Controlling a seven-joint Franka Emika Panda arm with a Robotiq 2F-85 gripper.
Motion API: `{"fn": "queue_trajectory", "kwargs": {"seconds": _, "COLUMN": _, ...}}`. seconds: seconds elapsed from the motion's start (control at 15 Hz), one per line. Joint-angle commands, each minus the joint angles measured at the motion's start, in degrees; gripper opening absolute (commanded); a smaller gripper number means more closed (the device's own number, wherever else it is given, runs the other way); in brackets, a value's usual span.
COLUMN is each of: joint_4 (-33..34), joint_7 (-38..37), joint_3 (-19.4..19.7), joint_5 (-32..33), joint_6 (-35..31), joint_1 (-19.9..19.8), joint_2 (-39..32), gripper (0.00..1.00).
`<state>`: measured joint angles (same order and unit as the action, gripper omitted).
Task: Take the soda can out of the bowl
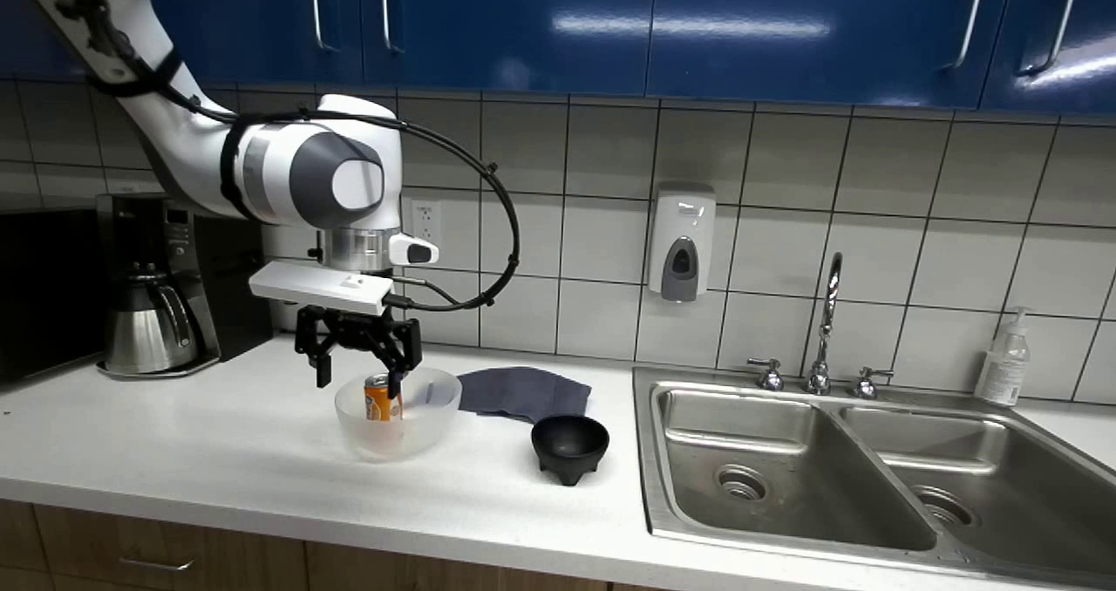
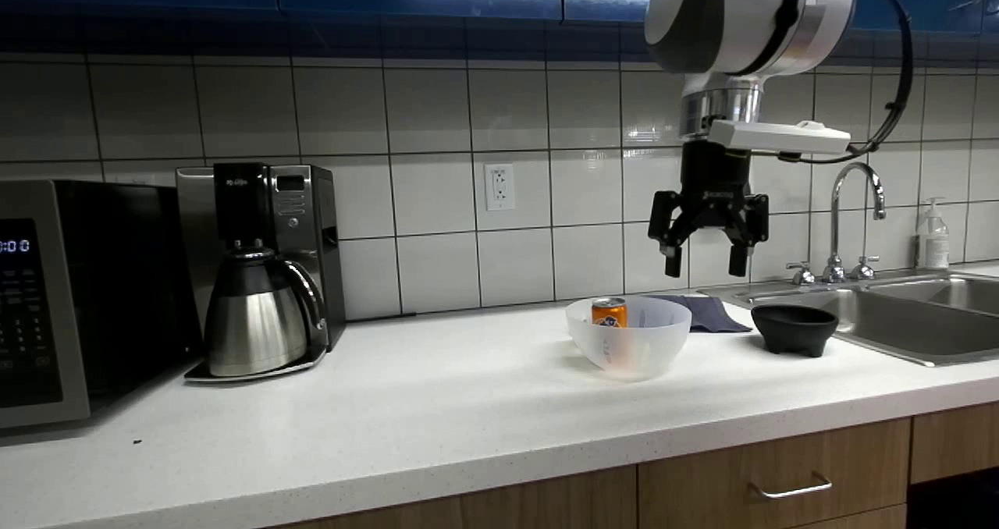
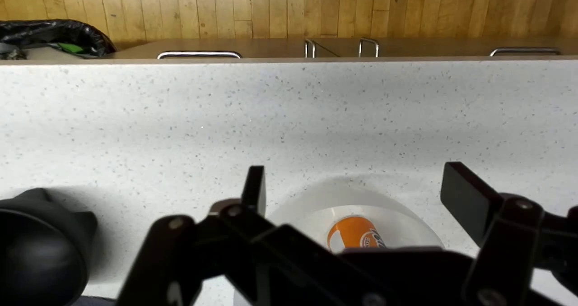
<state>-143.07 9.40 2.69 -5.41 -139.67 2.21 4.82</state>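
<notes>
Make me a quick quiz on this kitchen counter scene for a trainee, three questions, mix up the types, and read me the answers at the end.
1. True or false: the gripper is open and holds nothing.
2. Fill in the blank: the orange soda can is inside the ____.
3. Multiple choice: which of these stands nearest the sink?
(a) the microwave
(b) the steel coffee carafe
(c) the black bowl

Key:
1. True.
2. Translucent bowl.
3. c.
</notes>
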Motion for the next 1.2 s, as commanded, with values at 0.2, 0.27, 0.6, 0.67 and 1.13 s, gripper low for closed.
{"fn": "queue_trajectory", "kwargs": {"seconds": 0.2, "joint_4": 9.01, "joint_7": 0.65, "joint_3": -2.59, "joint_5": -1.64, "joint_6": -0.03, "joint_1": -0.16, "joint_2": -10.76, "gripper": 1.0}}
{"fn": "queue_trajectory", "kwargs": {"seconds": 0.27, "joint_4": 10.3, "joint_7": 0.31, "joint_3": -2.86, "joint_5": -1.2, "joint_6": 0.21, "joint_1": -0.25, "joint_2": -12.04, "gripper": 1.0}}
{"fn": "queue_trajectory", "kwargs": {"seconds": 0.6, "joint_4": 16.35, "joint_7": -0.23, "joint_3": -3.14, "joint_5": 0.14, "joint_6": 1.56, "joint_1": -0.75, "joint_2": -16.73, "gripper": 1.0}}
{"fn": "queue_trajectory", "kwargs": {"seconds": 0.67, "joint_4": 17.34, "joint_7": -0.26, "joint_3": -3.18, "joint_5": 0.22, "joint_6": 1.75, "joint_1": -0.78, "joint_2": -17.41, "gripper": 1.0}}
{"fn": "queue_trajectory", "kwargs": {"seconds": 1.13, "joint_4": 23.32, "joint_7": -0.79, "joint_3": -3.61, "joint_5": 0.81, "joint_6": 2.08, "joint_1": -0.55, "joint_2": -22.72, "gripper": 1.0}}
